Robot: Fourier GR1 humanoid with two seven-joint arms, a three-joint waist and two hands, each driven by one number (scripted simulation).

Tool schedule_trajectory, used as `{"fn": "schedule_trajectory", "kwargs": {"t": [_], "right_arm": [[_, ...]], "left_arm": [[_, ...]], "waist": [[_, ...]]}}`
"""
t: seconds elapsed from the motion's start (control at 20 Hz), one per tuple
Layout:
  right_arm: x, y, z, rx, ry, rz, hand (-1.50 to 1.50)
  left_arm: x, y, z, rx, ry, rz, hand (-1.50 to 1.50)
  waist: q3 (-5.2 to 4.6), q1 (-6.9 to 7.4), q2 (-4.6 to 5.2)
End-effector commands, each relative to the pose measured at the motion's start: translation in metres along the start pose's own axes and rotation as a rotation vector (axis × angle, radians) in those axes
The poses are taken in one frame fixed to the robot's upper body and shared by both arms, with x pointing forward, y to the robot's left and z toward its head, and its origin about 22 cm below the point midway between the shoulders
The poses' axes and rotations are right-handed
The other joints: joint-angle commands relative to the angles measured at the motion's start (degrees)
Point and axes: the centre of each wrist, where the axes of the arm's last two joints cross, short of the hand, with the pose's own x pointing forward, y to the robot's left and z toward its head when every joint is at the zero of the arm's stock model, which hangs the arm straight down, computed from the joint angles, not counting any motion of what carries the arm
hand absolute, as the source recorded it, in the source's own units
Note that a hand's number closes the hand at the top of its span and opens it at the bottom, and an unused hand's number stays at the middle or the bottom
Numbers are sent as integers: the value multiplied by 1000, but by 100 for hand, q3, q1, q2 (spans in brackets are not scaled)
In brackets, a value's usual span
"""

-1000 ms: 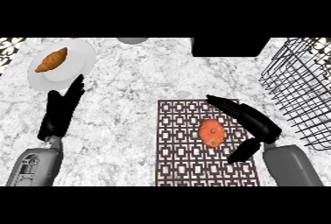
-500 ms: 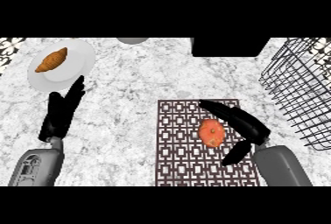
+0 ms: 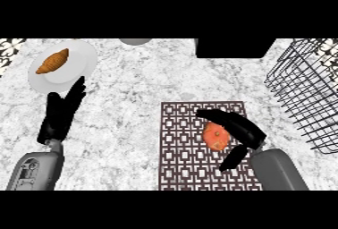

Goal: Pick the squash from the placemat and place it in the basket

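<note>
An orange squash [image 3: 214,136] lies on the dark patterned placemat [image 3: 181,147] at the lower middle of the head view. My right hand [image 3: 239,129] arches over the squash's right side, fingers stretched past its top and thumb down below it, not closed around it. A black wire basket [image 3: 307,91] stands at the right edge. My left hand [image 3: 61,112] rests open at the left with its fingers up.
A white plate [image 3: 74,62] with a croissant [image 3: 52,61] sits at the back left, just beyond my left fingertips. A black box [image 3: 234,47] and a grey round object [image 3: 135,41] lie along the back edge. The counter is marbled grey.
My right hand has slid left and closer over the squash, its fingers now reaching past the squash's top. The left hand and the squash have not moved.
</note>
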Motion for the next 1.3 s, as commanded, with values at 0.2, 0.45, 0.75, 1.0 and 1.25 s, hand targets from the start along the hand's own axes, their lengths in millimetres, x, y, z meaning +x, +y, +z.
{"fn": "schedule_trajectory", "kwargs": {"t": [0.2,0.45,0.75,1.0,1.25], "right_arm": [[-1,19,0,-38,-76,167,150],[3,-11,-6,-70,-95,238,150],[0,4,5,19,469,553,150],[72,17,-32,-28,503,681,150],[105,25,-13,-158,455,396,150]], "left_arm": [[-5,4,-10,4,3,-3,0],[-7,-2,12,-1,-13,20,0],[-5,8,3,11,-3,4,0],[-23,1,3,22,12,12,0],[-3,13,4,6,-4,8,0]], "waist": [[8,-13,7],[9,17,0],[-21,-90,-66],[-6,-102,-28],[8,-53,-23]]}}
